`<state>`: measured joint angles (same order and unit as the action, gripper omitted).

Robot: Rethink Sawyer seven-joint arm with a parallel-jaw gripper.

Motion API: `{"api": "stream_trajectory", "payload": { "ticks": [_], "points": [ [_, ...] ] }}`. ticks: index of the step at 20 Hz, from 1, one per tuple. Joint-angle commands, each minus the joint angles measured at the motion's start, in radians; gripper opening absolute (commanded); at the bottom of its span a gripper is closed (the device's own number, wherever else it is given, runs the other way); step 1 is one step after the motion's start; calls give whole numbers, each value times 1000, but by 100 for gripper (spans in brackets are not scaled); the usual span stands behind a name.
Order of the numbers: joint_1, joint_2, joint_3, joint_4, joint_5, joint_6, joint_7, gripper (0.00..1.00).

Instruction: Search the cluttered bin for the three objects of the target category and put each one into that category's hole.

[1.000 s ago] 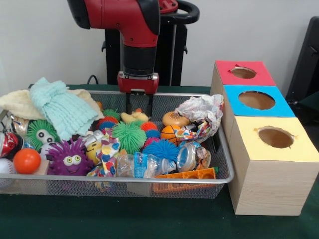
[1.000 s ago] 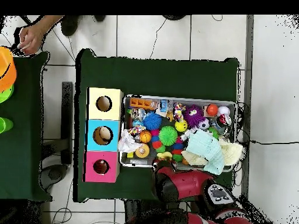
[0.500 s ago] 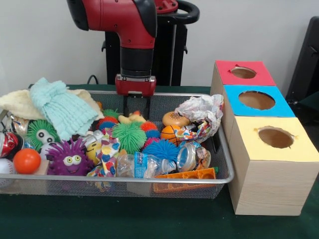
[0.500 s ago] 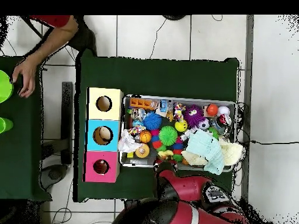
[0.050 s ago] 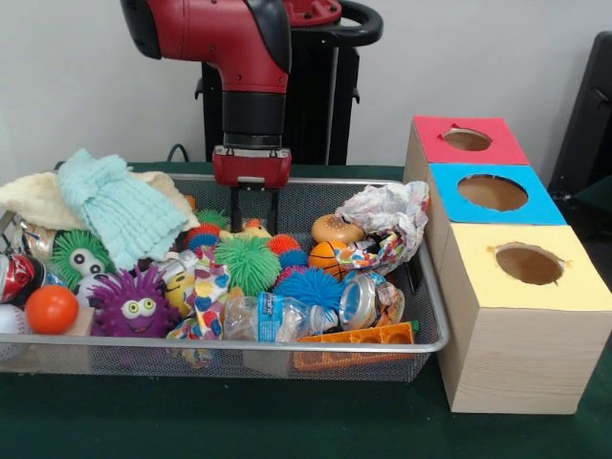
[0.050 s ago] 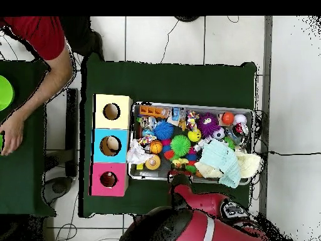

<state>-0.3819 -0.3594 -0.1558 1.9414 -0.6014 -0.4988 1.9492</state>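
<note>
Bright, even indoor light, soft faint shadows under the bin (image 5: 229, 359), mild blur throughout.

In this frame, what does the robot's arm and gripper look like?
The arm is glossy red with black joint sections and a black cylindrical wrist. Below it sits a red block-shaped gripper mount carrying two thin, dark, straight fingers. No loose cables or readable markings show on it.

Toys crowd the wire bin (image 5: 421, 287) edge to edge, while the three box holes (image 5: 492, 192) stand unobstructed.
</note>
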Motion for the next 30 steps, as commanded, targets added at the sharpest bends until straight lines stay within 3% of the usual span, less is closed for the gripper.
{"api": "stream_trajectory", "payload": {
  "ticks": [1,15,18,20,24,30],
  "points": [
    [-1,187,10,-155,100,-89,110,0],
    [-11,194,13,-148,108,-115,112,0],
    [3,165,3,-130,119,-90,109,0],
    [-9,3,57,-48,106,171,112,0],
    [-42,-181,151,23,121,420,78,0],
    [-34,-258,179,39,147,537,81,0]
  ]
}}
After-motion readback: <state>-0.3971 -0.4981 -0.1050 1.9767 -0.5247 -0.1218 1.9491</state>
